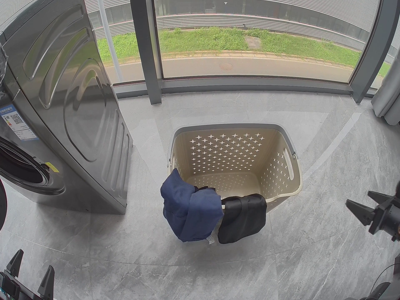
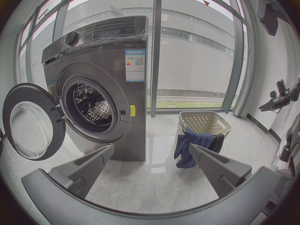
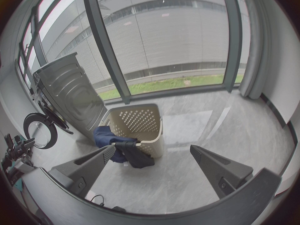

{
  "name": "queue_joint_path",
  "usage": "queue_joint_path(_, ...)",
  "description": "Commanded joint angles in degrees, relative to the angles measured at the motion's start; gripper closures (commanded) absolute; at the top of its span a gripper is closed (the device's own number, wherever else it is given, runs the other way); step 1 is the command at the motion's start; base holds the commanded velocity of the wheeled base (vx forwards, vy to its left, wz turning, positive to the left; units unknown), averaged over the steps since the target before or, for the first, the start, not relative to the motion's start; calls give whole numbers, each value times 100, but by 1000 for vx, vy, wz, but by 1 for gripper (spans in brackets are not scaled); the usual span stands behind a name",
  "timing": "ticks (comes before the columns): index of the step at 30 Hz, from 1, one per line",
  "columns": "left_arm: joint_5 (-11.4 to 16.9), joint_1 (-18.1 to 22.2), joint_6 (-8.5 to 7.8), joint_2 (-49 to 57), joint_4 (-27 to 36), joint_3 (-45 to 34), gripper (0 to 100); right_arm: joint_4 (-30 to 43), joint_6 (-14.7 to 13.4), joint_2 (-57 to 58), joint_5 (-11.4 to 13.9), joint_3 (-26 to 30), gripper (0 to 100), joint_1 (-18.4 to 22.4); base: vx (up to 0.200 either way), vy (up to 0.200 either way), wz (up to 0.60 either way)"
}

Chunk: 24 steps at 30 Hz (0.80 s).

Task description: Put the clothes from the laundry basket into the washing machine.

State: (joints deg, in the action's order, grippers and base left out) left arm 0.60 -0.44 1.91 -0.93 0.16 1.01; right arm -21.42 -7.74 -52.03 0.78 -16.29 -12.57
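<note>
A beige laundry basket (image 1: 287,169) stands on the floor in the middle of the head view. A blue garment (image 1: 189,207) and a black garment (image 1: 242,216) hang over its near rim. The grey washing machine (image 1: 79,105) stands to the left, its round door (image 2: 31,122) swung open and the drum (image 2: 90,105) showing. My left gripper (image 1: 31,269) is open low at the near left, well short of the basket. My right gripper (image 1: 371,209) is open at the far right, apart from the basket. From the wrists I see the basket (image 2: 206,122) (image 3: 150,122) and both garments (image 2: 190,141) (image 3: 132,153) beyond open fingers.
A glass wall with dark frame posts (image 1: 146,38) runs behind the basket. A grey curtain (image 1: 387,96) hangs at the right. Bare grey tile floor (image 1: 233,263) lies between me and the basket.
</note>
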Motion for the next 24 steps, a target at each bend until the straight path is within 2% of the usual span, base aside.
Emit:
queue_joint_path(1,-7,0,37,66,2,-92,0,-908,-448,-2347,-430,-323,0,-1143,0,0,0)
queue_joint_path(4,-7,0,46,66,2,-92,0,-1216,-465,-2795,-605,-410,0,-1318,0,0,0)
queue_joint_path(8,-16,0,63,66,2,-92,0,-1567,-659,-3252,-843,-569,0,-1626,0,0,0)
queue_joint_path(12,-25,0,63,66,2,-92,0,-1611,-764,-3533,-1018,-718,0,-1819,0,0,0)
queue_joint_path(21,-33,0,81,66,11,-92,0,-1620,-808,-3999,-1036,-947,0,-2021,0,0,0)
queue_joint_path(24,-33,0,81,66,11,-92,0,-1637,-940,-4316,-1062,-990,0,-2171,0,0,0)
